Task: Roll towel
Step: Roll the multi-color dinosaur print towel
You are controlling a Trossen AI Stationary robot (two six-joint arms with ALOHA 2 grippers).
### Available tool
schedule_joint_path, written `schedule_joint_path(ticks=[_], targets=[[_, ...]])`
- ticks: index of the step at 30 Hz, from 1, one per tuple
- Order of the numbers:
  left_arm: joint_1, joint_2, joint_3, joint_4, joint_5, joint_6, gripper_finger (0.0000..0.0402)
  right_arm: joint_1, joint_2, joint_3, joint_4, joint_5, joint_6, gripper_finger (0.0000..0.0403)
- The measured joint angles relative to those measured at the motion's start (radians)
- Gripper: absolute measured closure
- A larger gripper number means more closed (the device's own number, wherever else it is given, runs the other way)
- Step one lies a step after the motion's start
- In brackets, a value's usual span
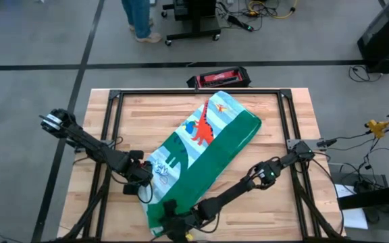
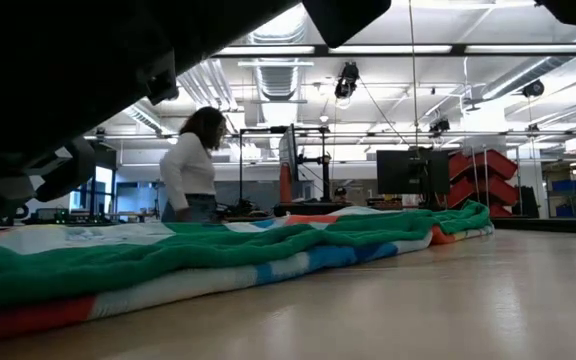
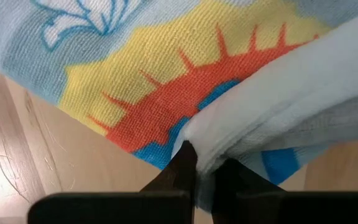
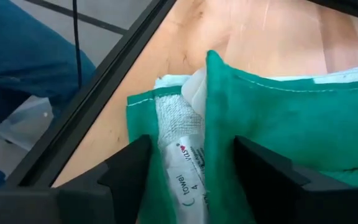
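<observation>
Towel [image 1: 204, 145] folded into a long band lying diagonally across the bench [image 1: 255, 202], its near end at the front edge. Left gripper [image 3: 202, 163] pinches a pale fold at the towel's left corner, fingers closed on cloth. Right gripper [image 4: 191, 171] straddles the green end with its label, fingers still apart on either side (grip not yet made). Step in hand, by judgement: securing the near end; next, both ends must be turned over together to start the roll

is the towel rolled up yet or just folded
Just folded: the towel lies as a flat long strip across the table, no roll visible.
</observation>
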Motion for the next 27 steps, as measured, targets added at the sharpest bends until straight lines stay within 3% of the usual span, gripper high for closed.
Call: schedule_joint_path(ticks=[7, 14, 24, 27], targets=[[0.000, 0.000, 0.000, 0.004, 0.000, 0.000, 0.0397, -0.011, 0.001, 0.015, -0.013, -0.003, 0.078, 0.0380], [0.000, 0.000, 0.000, 0.004, 0.000, 0.000, 0.0397, 0.002, -0.018, 0.064, -0.020, 0.046, 0.156, 0.0396], [0.000, 0.000, 0.000, 0.008, -0.001, 0.000, 0.0397, 0.051, -0.060, 0.078, -0.070, 0.345, 0.424, 0.0400], [0.000, 0.000, 0.000, 0.012, -0.001, 0.000, 0.0397, 0.059, -0.064, 0.079, -0.073, 0.418, 0.596, 0.0400]])
